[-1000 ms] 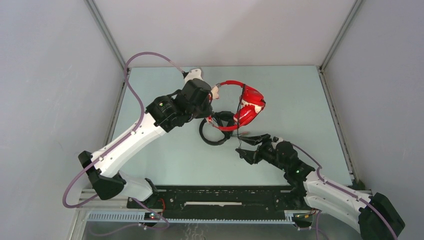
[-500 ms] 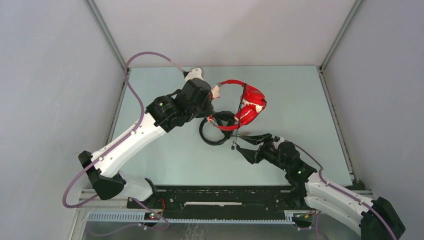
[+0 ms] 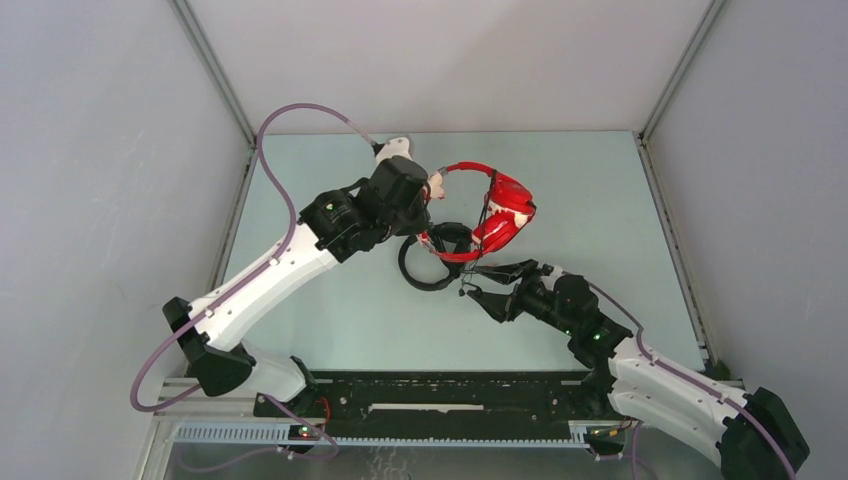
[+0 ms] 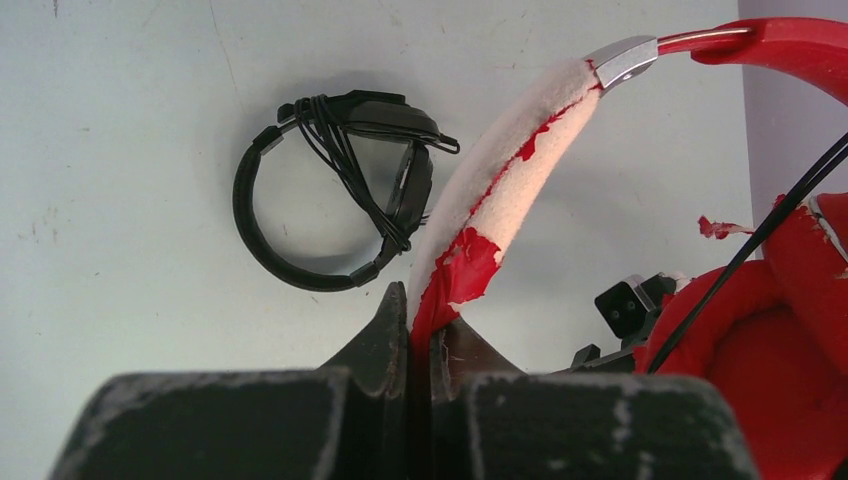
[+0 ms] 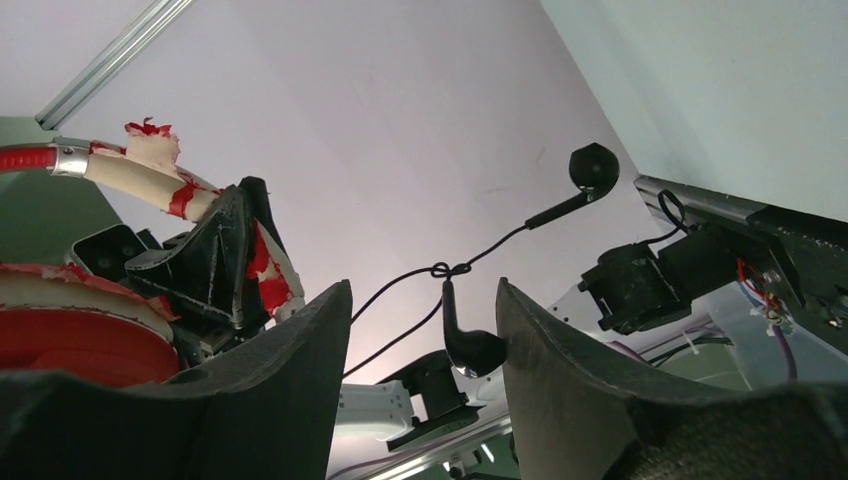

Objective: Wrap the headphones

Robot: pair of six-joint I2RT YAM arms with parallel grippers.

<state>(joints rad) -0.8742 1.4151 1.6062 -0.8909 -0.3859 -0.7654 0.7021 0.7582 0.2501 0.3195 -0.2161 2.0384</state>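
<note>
L gripper (image 4: 420, 322) clamped on the headband (image 4: 520, 140), holding the red headphones (image 3: 503, 212) up over mid table (image 3: 340, 310), R gripper (image 3: 492, 284) just near of them, fingers apart round the dangling cable (image 5: 480, 250): prob. cable-catch step, next needs R closing on it & winding round the band.

The right gripper (image 5: 422, 295) fills the foreground, its dark fingers (image 5: 285, 400) spread well apart. A thin dark cable (image 5: 400, 285) hangs in the gap between them. It is knotted once and has two rounded dark ends, one high on the right and one low beside the right finger. At left, the left gripper (image 5: 232, 255) pinches the worn, cream-padded headband of the red headphones (image 5: 60, 345).
</note>
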